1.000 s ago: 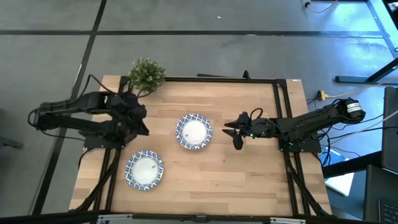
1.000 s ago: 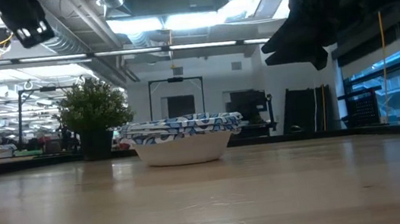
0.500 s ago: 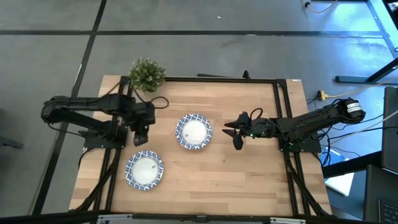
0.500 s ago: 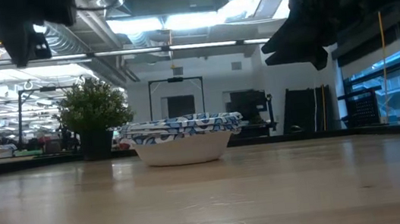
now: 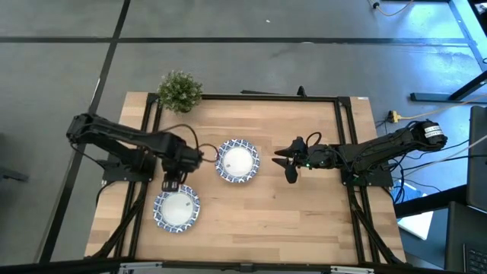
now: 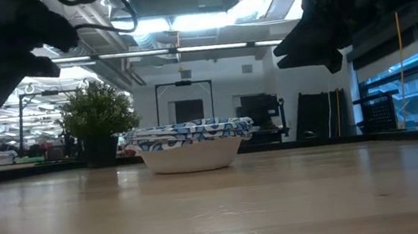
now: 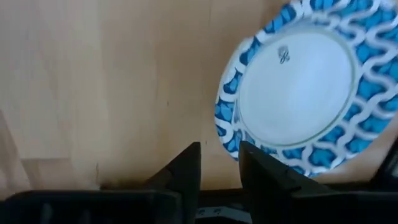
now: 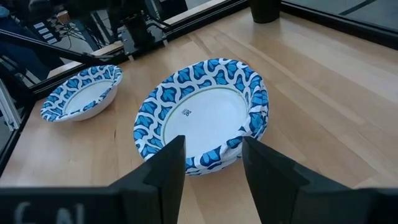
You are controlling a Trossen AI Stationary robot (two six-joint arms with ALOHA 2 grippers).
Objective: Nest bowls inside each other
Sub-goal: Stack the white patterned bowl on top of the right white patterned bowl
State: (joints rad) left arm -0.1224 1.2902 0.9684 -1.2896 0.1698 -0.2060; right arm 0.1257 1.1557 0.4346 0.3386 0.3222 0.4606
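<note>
With most bowls apparently already nested in the central stack (image 5: pixel 237 160), a lone bowl (image 5: pixel 177 208) near it is being hovered over by the released, empty left gripper (image 5: pixel 170 183), while the released right gripper (image 5: pixel 288 160) is being held beside the stack.

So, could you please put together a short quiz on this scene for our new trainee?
1. How many bowl positions show on the table in the high view?
2. True or false: the left tool is holding a bowl.
3. Which sits nearer the potted plant: A) the middle stack of bowls, B) the near-left bowl?

Key: 1. Two. 2. False: its fingers are slightly apart with nothing between them, above the wood beside the near-left bowl. 3. A.

The right tool waits open beside the middle stack.
</note>
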